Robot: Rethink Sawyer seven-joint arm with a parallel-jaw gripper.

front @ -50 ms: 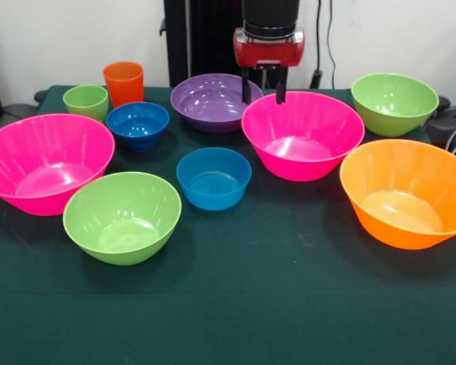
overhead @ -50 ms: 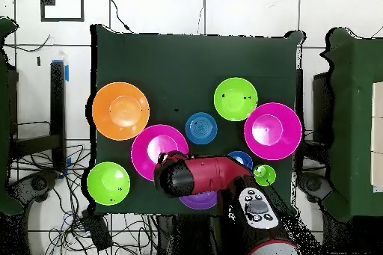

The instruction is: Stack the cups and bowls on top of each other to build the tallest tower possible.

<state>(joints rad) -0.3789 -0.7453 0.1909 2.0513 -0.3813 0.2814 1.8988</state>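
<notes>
My gripper (front @ -50 ms: 263, 91) hangs open and empty over the far rim of a big pink bowl (front @ -50 ms: 302, 137), beside the purple bowl (front @ -50 ms: 213, 101). In the overhead view the arm's head (overhead @ -50 ms: 173, 177) covers the gripper and part of that pink bowl (overhead @ -50 ms: 153, 147). A second pink bowl (front @ -50 ms: 42, 161), two green bowls (front @ -50 ms: 122, 217) (front @ -50 ms: 394, 103), an orange bowl (front @ -50 ms: 410, 194) and two blue bowls (front @ -50 ms: 213, 178) (front @ -50 ms: 137, 125) stand apart, all upright. At the far left stand the orange cup (front @ -50 ms: 124, 82) and the light-green cup (front @ -50 ms: 85, 101). No tower is in view.
The dark green cloth (front @ -50 ms: 235, 304) covers the table, with bare room along its front. Dark gear (front @ -50 ms: 452, 125) sits off the table's right edge. Cables (overhead @ -50 ms: 67, 192) lie on the floor around the table.
</notes>
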